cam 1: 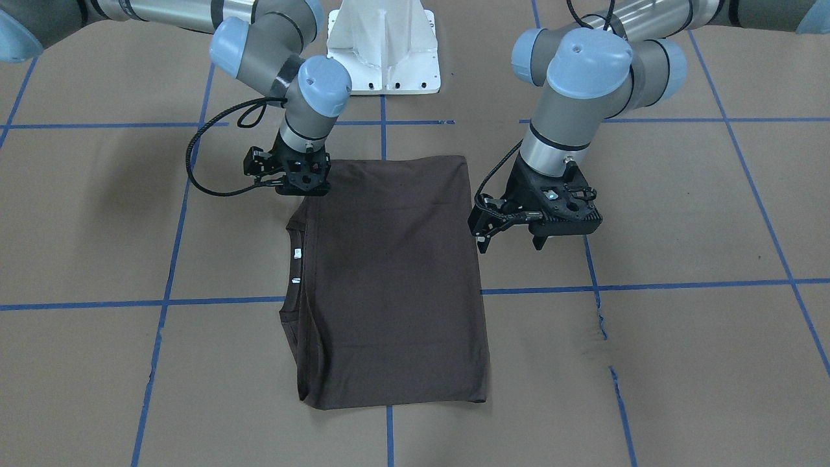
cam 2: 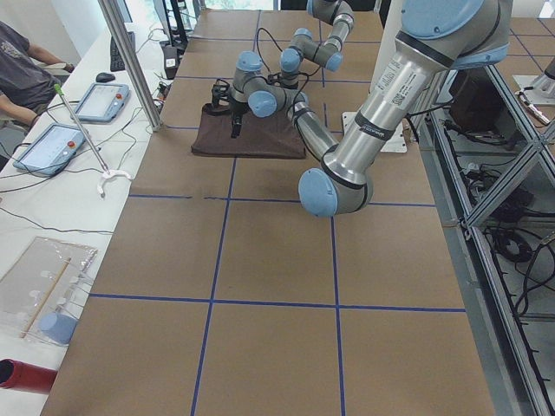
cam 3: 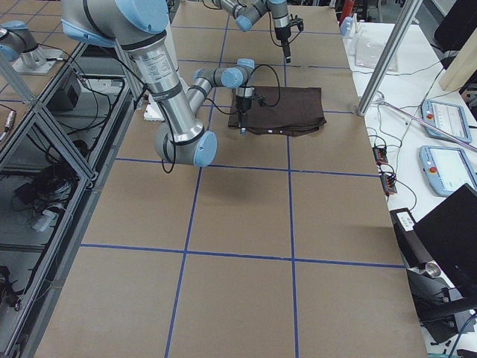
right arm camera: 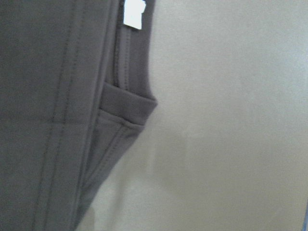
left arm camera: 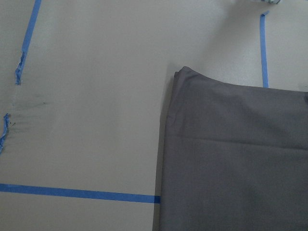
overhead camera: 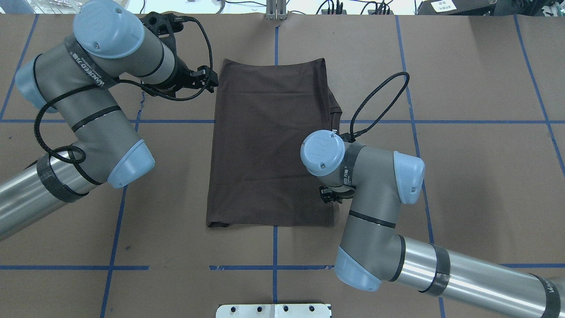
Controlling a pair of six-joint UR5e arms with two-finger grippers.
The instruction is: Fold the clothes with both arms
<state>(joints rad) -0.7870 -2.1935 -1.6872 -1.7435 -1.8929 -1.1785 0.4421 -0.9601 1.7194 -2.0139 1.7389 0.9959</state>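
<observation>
The dark brown-grey T-shirt (cam 1: 389, 279) lies flat on the brown paper table, folded into a tall rectangle (overhead camera: 269, 150). Its ribbed collar (cam 1: 297, 272) with a small white tag (cam 1: 296, 253) sticks out on my right side. My left gripper (cam 1: 509, 244) hangs open and empty just off the shirt's other long edge (overhead camera: 211, 80). My right gripper (cam 1: 299, 191) is low at the shirt's near corner on the collar side, and its fingers are open. The right wrist view shows the collar (right arm camera: 125, 110) and tag (right arm camera: 133, 13). The left wrist view shows a shirt corner (left arm camera: 240, 159).
The white pedestal base (cam 1: 384, 45) stands at the robot's edge of the table. Blue tape lines (cam 1: 648, 285) cross the brown paper. A person (cam 2: 22, 61) and tablets (cam 2: 91, 100) are at a side desk beyond the table.
</observation>
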